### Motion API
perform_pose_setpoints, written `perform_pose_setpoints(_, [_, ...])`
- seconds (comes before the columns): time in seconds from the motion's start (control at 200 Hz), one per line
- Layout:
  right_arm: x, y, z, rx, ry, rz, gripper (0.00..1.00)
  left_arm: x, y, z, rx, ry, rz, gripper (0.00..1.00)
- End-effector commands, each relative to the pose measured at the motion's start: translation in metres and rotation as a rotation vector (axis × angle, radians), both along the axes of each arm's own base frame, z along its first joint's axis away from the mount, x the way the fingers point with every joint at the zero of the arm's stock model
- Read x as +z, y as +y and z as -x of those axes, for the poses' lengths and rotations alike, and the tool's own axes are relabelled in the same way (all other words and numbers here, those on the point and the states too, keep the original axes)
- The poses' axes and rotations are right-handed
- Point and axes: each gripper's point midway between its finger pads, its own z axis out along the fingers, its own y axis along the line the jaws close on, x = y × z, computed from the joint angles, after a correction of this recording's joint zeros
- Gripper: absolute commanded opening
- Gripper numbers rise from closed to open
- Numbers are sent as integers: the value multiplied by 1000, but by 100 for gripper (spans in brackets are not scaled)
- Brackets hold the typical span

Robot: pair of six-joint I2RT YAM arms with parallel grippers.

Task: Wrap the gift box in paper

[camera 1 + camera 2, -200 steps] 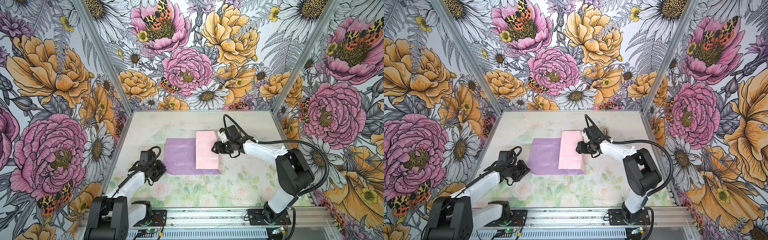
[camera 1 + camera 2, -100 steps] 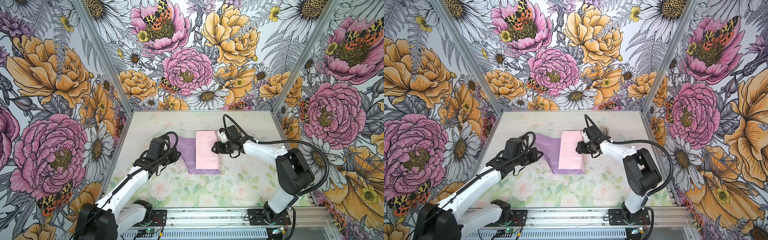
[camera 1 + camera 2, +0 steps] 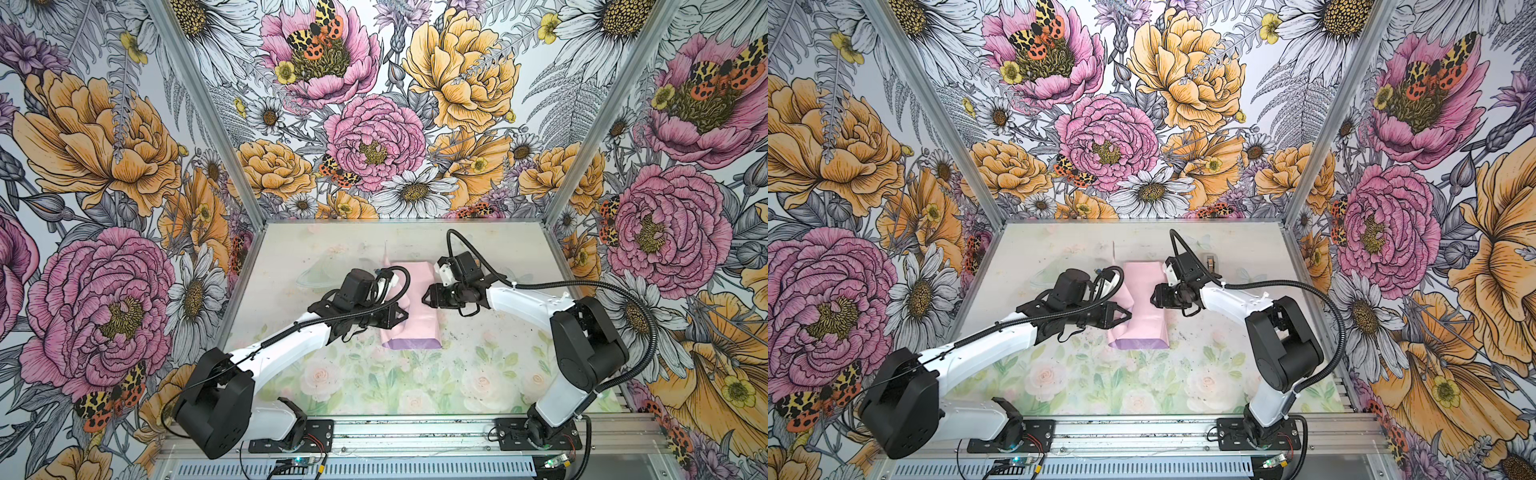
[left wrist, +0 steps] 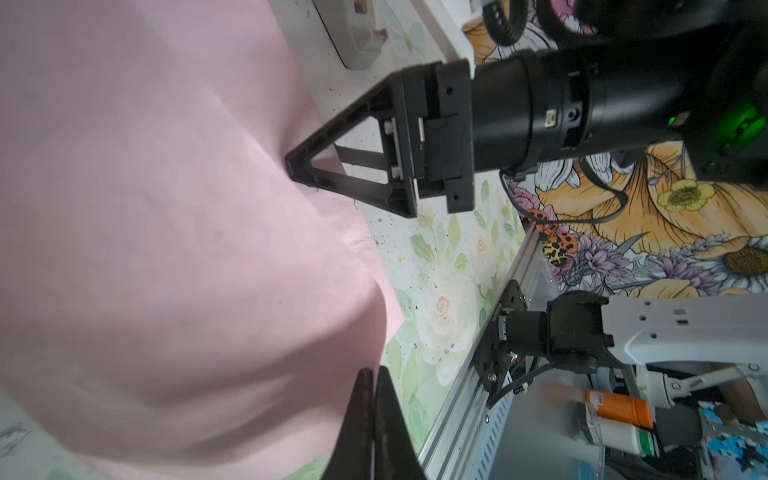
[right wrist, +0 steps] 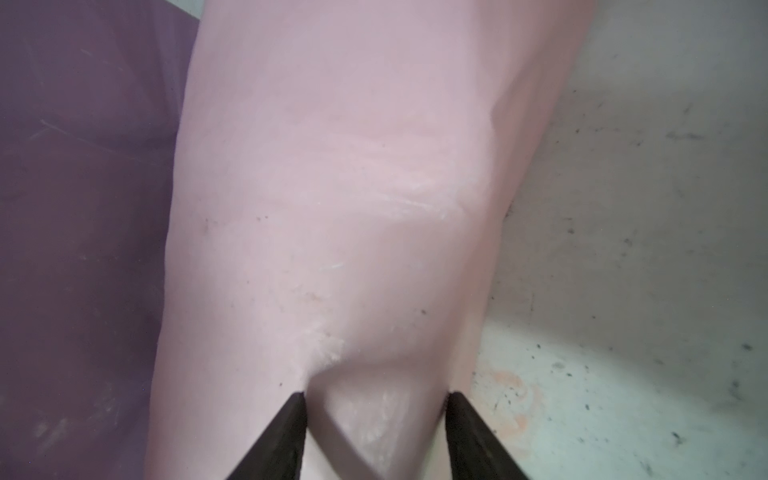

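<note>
Floral tabletop (image 3: 374, 386) carries the paper (image 3: 419, 328), mid-frame in both top views, with the box presumably hidden beneath. Clamped on the flap, the left gripper (image 3: 402, 316) should pull it taut across. The right gripper (image 3: 424, 297), jaws half apart, should pin firmly.

White arm shells (image 3: 291, 345), black joints (image 3: 582, 343), ribbed black cables (image 3: 561, 285), black triangular-fingered right pincer (image 3: 426, 298).

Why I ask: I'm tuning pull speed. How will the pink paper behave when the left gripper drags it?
Probably floppy: the paper sags in a curve from where the left gripper pinches it. Likely light, since that one pinch holds a whole side up. It seems to hold creases, judging by wrinkles near the right gripper.
</note>
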Motion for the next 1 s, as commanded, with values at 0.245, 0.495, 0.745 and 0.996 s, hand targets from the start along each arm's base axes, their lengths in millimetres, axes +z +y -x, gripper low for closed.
perform_pose_setpoints(0.245, [6,-2,7,-16,19,-58,59,-15,-31,14,-191,32,-5,0])
perform_pose_setpoints(0.495, [26,-12,8,-62,-12,-110,70,-28,-34,14,-221,73,-29,0])
perform_pose_setpoints(0.745, [59,-29,10,-130,-85,-239,79,-31,-38,13,-238,87,-40,0])
perform_pose_setpoints(0.996, [75,-22,12,-92,-124,-307,81,-37,-39,14,-253,105,-64,0])
